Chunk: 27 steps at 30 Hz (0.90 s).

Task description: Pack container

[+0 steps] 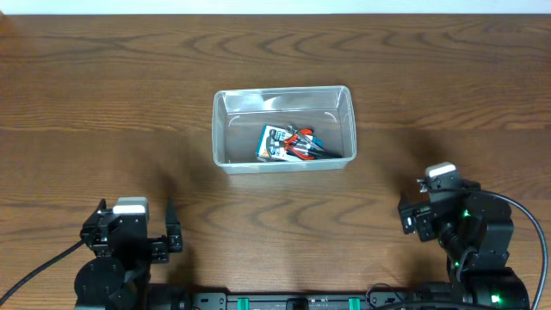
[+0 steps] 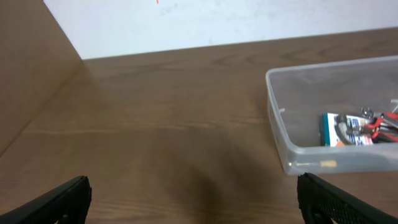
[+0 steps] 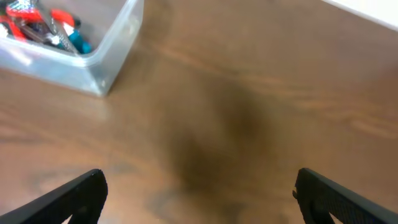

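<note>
The clear plastic container (image 1: pixel 225 129) sits at the middle of the wooden table. Inside it lie red-handled pliers (image 1: pixel 301 144) and a blue-and-white packet (image 1: pixel 275 143), toward its front right. The container also shows in the left wrist view (image 2: pixel 283 134) and in the right wrist view (image 3: pixel 118 46). My left gripper (image 1: pixel 136 232) is open and empty near the front left edge, over bare wood (image 2: pixel 193 199). My right gripper (image 1: pixel 422 211) is open and empty at the front right, over bare wood (image 3: pixel 199 196).
A pale wall (image 2: pixel 249 18) runs behind the table's far edge. The wooden table (image 1: pixel 103 103) surrounds the container on all sides.
</note>
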Each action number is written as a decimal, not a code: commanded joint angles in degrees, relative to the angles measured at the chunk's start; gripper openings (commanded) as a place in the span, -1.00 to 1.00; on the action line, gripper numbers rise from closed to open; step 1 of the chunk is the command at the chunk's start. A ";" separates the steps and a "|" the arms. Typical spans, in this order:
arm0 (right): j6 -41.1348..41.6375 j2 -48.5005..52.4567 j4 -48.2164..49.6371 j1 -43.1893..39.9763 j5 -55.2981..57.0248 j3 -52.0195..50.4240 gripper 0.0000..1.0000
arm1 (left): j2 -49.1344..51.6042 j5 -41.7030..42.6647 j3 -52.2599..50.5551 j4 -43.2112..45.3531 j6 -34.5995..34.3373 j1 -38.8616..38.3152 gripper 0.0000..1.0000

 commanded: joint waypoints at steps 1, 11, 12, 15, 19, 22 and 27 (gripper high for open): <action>0.15 -0.28 -2.19 0.44 0.33 -0.39 0.99 | -0.57 -0.87 -0.17 -1.25 0.39 -0.37 0.96; 0.15 -0.76 -9.29 0.83 0.35 -0.39 0.98 | -0.55 -0.87 -0.17 -9.01 0.39 -0.37 0.96; 0.15 -0.94 -9.33 1.09 0.31 -0.39 0.98 | -0.55 -0.87 -0.17 -9.73 0.39 -0.37 0.96; 0.15 -0.94 -9.31 1.22 0.33 -0.39 0.99 | -0.55 -0.87 -0.17 -11.89 0.42 -0.37 0.96; 0.11 -0.94 -9.57 1.22 0.39 -0.39 0.98 | -0.55 -0.87 -0.17 -13.99 0.42 -0.37 0.96; 0.17 -1.40 -11.80 1.25 -0.28 -0.39 0.99 | -0.55 -0.87 -0.17 -15.02 0.42 -0.37 0.96; 1.66 -6.51 -8.04 2.54 -5.35 -0.39 0.99 | -0.55 -0.87 -0.17 -15.17 0.39 -0.37 0.96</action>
